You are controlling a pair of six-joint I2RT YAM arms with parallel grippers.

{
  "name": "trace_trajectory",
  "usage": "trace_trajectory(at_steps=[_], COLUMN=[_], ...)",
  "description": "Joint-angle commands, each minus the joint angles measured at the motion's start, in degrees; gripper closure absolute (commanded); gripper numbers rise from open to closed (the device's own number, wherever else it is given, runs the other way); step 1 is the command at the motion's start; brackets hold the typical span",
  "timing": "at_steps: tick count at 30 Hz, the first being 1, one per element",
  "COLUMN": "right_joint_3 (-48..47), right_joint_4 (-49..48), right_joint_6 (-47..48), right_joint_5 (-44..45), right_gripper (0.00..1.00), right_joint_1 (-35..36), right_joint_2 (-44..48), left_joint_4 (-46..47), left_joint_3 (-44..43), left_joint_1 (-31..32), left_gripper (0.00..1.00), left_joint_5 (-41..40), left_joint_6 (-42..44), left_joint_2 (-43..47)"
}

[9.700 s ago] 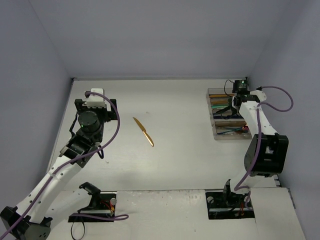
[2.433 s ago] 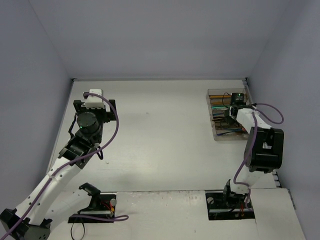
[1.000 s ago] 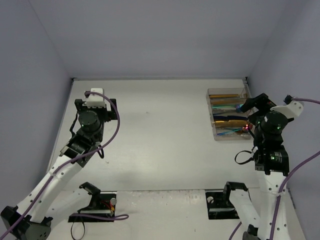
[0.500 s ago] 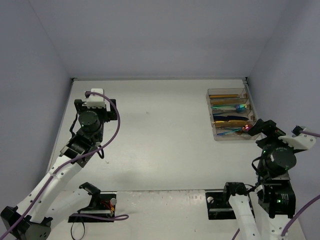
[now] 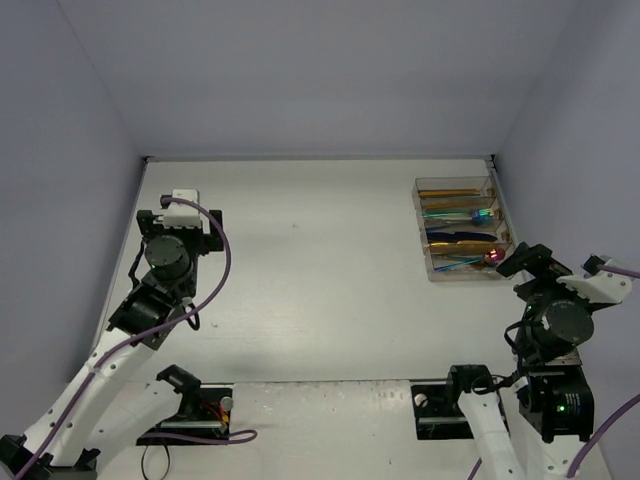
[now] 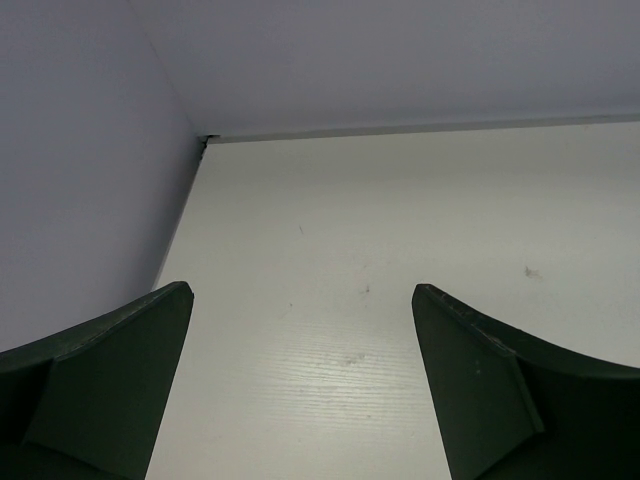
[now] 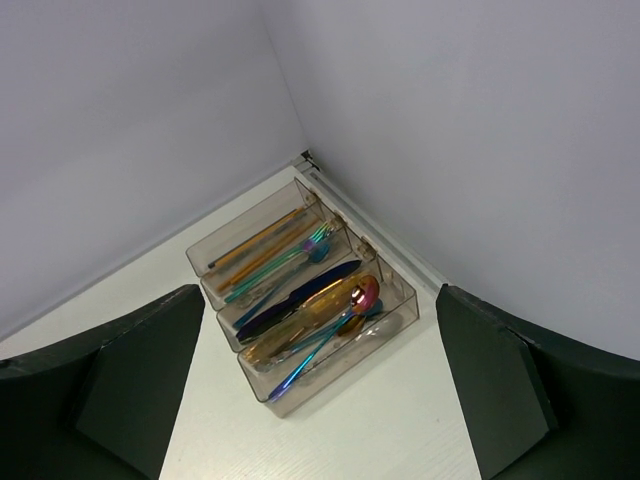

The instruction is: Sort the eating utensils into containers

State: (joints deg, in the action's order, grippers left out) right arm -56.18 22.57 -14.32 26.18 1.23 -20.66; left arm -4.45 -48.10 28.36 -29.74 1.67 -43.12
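eating utensils [image 7: 270, 252] all lie in the containers [image 7: 340, 370], far right corner of the counter [image 5: 320, 260]; we see none loose. left pincer [image 6: 300, 290] and right pincer [image 7: 318, 292] both spread apart, empty. risk: the nearest tray looks piled high, so a low right-arm pass could snag a handle.

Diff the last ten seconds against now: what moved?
Gold knife gone from the table. Right arm pulled back from over the trays to the near edge; right tool open, empty. Left arm shifted slightly nearward; left tool open. Trays stayed put.
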Motion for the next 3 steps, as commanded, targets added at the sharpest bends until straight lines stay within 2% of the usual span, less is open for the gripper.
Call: trace_trajectory(at_steps=[1, 3], right_joint_3=[0.53, 0.72], right_joint_4=[-2.98, -3.14], right_joint_6=[0.96, 0.79], right_joint_5=[-0.47, -1.39], right_gripper=[0.00, 0.00], right_joint_1=[0.44, 0.44], right_joint_2=[-4.13, -5.78], left_joint_4=[3.41, 3.31], left_joint_3=[-0.77, -0.77], left_joint_1=[-0.32, -0.32], left_gripper=[0.10, 0.10], left_joint_5=[-0.67, -0.58], left_joint_6=[1.25, 1.06], left_joint_2=[-1.13, -1.17])
